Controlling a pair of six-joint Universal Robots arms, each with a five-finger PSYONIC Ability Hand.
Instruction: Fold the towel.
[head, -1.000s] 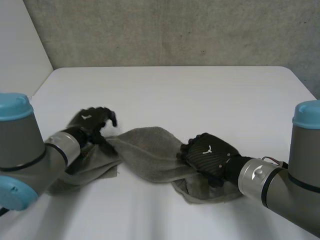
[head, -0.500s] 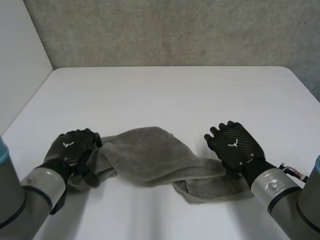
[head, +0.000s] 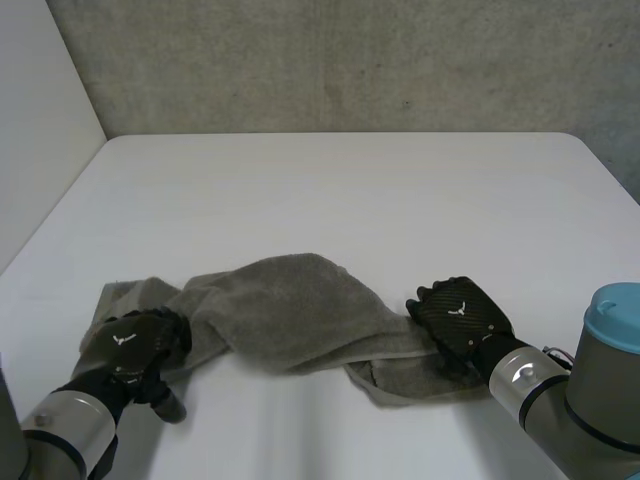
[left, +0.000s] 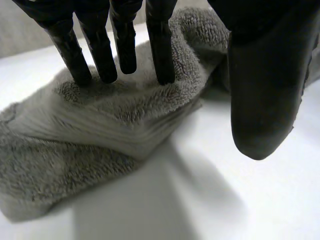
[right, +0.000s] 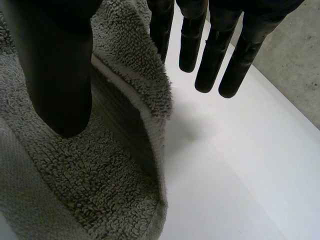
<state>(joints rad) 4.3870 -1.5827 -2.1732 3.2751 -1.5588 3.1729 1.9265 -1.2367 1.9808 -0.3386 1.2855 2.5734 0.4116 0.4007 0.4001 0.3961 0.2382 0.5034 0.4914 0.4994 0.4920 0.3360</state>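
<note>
**A:** Head view: what's changed in the last sec?

**B:** The left hand (head: 130, 345) has pulled back off the towel (head: 290, 310) hump to the towel's left end, which now lies more spread out. The right hand (head: 462, 315) has slid from the towel's middle-right out to its right end.

**A:** Either one gripping?

**B:** No. Left wrist view: fingers (left: 160, 60) straight, tips resting on top of the towel, thumb (left: 265, 100) well apart, off the towel's edge. Right wrist view: fingers (right: 212, 65) straight, just past the towel's raised edge, thumb (right: 60, 85) over the pile. The edge stands btwn them, not pinched.

**A:** Towel itself?

**B:** Grey terry on the white table (head: 350, 190), twisted & bunched mid-length.

**A:** Meaning for the fold?

**B:** Prob. a set-up step. With hands at opposite towel ends it looks ready to be pulled straight. No fold made yet, imo.
</note>
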